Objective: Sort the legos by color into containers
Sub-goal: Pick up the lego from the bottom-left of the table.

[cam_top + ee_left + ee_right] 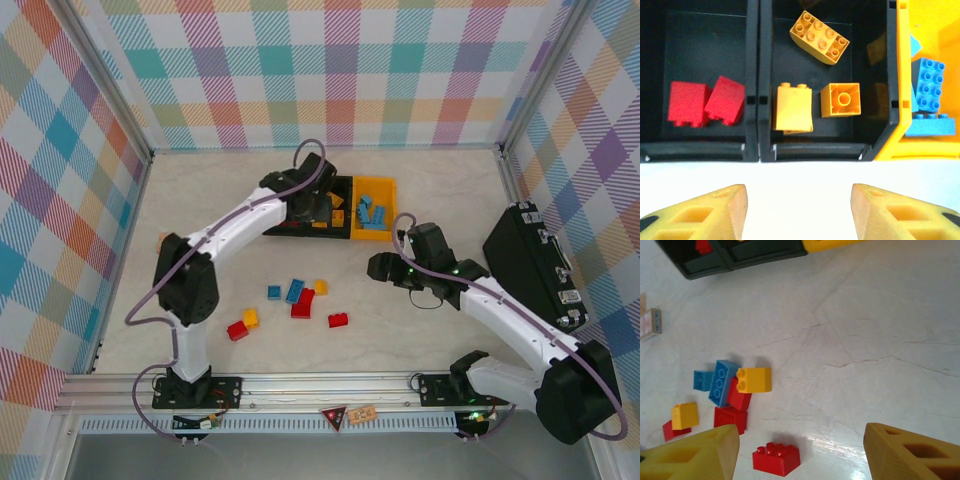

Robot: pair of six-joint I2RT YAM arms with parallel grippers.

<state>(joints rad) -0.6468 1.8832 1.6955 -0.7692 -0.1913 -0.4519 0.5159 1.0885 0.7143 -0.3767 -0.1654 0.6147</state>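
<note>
Left gripper (797,202): fingers held apart at the bottom of the frame, below the containers (754,75).
Right gripper (800,445): fingers spread wide at the bottom of the frame.
Legos (300,300): several are scattered at lower centre of the top view; others are kept in the containers, red left, yellow-orange middle, blue right.

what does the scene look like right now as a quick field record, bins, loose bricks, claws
left black bin: two red bricks
middle black bin: three yellow bricks
yellow bin: blue bricks, count unclear
loose bricks: red, blue and yellow, clustered on the table between the arms
left claw: open, empty, facing the bins
right claw: open, empty, above the table near a lone red brick
black case: right side of the table
</note>
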